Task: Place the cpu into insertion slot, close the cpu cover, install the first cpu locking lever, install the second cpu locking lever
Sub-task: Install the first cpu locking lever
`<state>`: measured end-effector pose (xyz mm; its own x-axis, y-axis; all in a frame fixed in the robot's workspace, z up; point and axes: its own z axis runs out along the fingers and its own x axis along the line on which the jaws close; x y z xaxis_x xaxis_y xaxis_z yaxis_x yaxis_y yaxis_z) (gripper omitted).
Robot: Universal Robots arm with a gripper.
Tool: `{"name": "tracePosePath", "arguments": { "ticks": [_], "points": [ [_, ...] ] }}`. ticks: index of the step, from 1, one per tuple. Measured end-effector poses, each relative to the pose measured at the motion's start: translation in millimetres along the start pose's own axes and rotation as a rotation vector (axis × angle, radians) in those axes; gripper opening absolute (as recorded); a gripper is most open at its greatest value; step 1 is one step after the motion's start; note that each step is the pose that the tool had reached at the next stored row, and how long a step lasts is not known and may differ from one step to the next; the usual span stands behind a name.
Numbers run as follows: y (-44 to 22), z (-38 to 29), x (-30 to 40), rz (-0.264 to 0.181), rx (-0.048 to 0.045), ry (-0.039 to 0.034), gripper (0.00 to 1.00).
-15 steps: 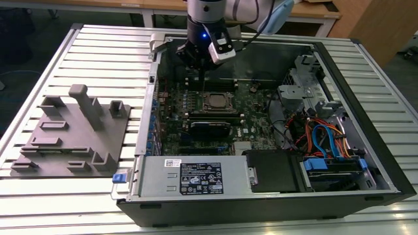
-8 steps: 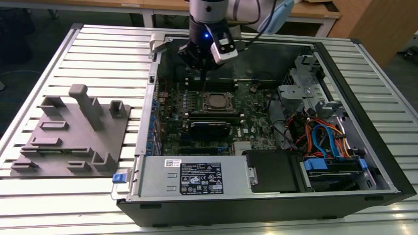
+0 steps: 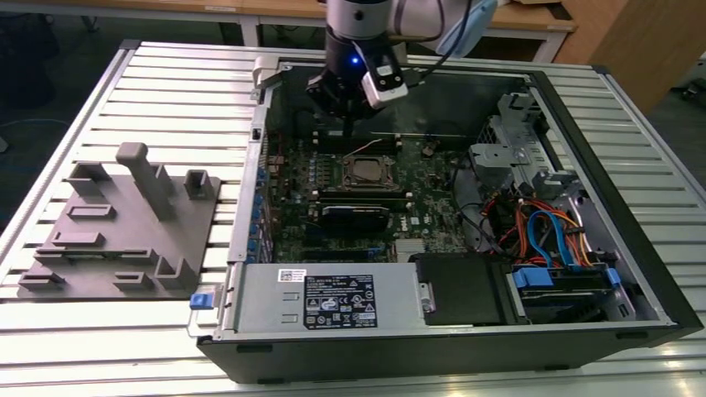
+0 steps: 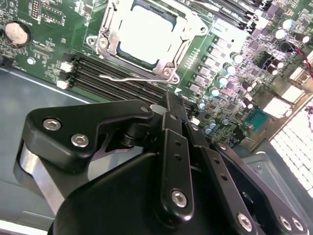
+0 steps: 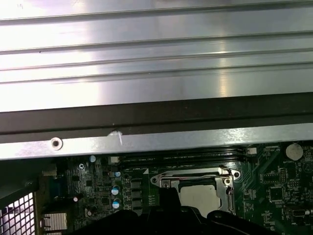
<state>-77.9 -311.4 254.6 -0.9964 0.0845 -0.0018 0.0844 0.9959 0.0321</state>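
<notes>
My gripper [image 4: 170,102] was pinched shut w/ nothing in it, hanging just above the mem slots [image 4: 98,81]. The cpu [image 4: 145,32] sat in the insertion slot [image 3: 368,172], the cpu cover [image 4: 108,39] down around it. A wire lever [image 4: 128,78] lay across the mem slots.

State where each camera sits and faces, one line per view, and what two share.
Exterior view: off the arm, high, looking down into the computer case; arm and gripper show over the motherboard.
Second wrist view: on the arm, looking past the gripper's linkage at the cpu.
First wrist view: on the arm, facing the case wall and slatted table; gripper's body shows.
Shared: both wrist views show the cpu.
</notes>
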Motion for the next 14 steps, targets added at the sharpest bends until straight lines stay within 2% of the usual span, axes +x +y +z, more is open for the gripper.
{"name": "tracePosePath", "arguments": {
  "ticks": [6,14],
  "points": [
    [0.4,0.0,-5.5,0.0,0.0,0.0,0.1],
    [0.5,0.1,-5.9,0.0,-0.0001,0.0,0.1]
  ]
}}
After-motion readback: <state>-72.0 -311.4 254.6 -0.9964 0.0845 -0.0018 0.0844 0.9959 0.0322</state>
